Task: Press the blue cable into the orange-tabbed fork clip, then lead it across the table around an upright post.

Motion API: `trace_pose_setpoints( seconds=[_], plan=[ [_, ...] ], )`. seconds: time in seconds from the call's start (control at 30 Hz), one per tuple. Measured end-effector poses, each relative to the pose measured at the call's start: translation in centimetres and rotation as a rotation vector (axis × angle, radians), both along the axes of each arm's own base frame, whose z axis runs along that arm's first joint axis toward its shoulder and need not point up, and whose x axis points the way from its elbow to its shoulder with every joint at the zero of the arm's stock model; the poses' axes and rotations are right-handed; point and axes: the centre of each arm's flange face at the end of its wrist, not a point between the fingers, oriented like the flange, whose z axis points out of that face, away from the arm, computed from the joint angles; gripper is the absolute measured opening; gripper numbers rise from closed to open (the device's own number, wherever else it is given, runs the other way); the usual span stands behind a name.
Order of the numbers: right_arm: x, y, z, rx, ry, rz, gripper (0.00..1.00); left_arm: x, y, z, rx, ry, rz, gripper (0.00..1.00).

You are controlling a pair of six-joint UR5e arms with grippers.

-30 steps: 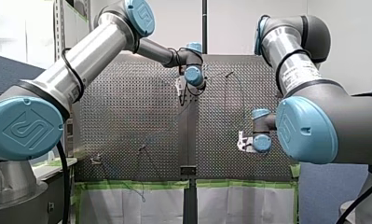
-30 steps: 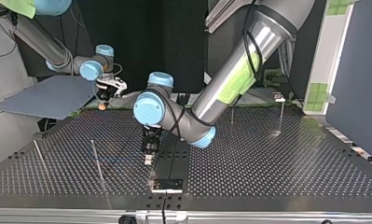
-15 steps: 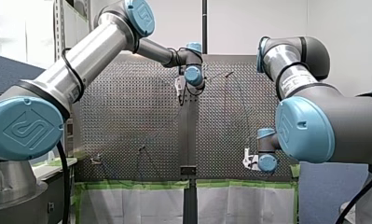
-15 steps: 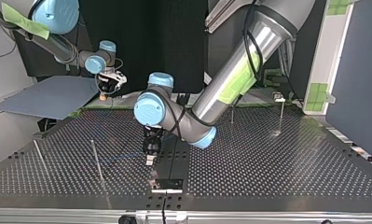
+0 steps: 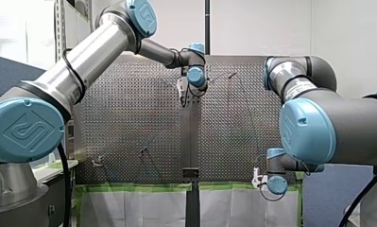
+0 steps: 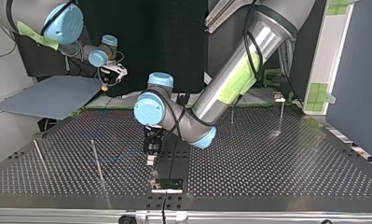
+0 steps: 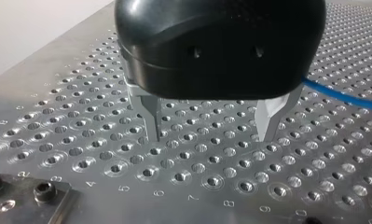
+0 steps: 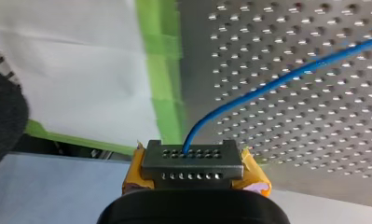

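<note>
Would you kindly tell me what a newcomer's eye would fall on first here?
My left arm reaches over the perforated table, and my left tool hangs open and empty just above the holes. My right tool, near the green tape, grips the bright blue cable.

The perforated metal table (image 6: 277, 163) has a dark strip down its middle. A black plate (image 6: 167, 184) is bolted on that strip at the top view's near edge. Two thin posts (image 6: 96, 161) stand left of the plate, and two more stand far beyond it to the right. The cable (image 7: 342, 95) runs over the holes left of the plate. Green tape (image 5: 129, 187) lines the edge opposite the plate.
</note>
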Motion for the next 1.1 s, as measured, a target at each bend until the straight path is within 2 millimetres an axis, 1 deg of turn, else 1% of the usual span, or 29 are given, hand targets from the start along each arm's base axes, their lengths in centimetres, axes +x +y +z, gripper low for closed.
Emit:
trace_pose_setpoints(
  seconds=[0.17, 0.3, 0.47, 0.73, 1.1],
  plan=[
    [-1.6, -0.3, -2.2, 0.012, 0.0, -0.026, 0.0, -0.1, -0.1, 0.0, 0.0, 0.0, 0.002, 1.0],
    [-2.6, -0.5, -3.3, 0.019, 0.0, -0.036, 0.0, -0.2, -0.1, 0.0, 0.001, -0.001, 0.005, 1.0],
    [-3.0, -1.0, -3.5, 0.012, -0.006, -0.028, 0.0, -0.3, -0.2, 0.0, 0.007, 0.003, 0.005, 1.0],
    [-3.0, -1.7, -3.3, -0.004, -0.014, -0.01, 0.0, -0.5, -0.3, -0.1, 0.014, 0.009, 0.003, 1.0],
    [-3.0, -2.0, -3.3, -0.011, -0.019, 0.004, 0.0, -1.6, -0.8, -0.5, 0.015, 0.061, -0.022, 1.0]
  ],
)
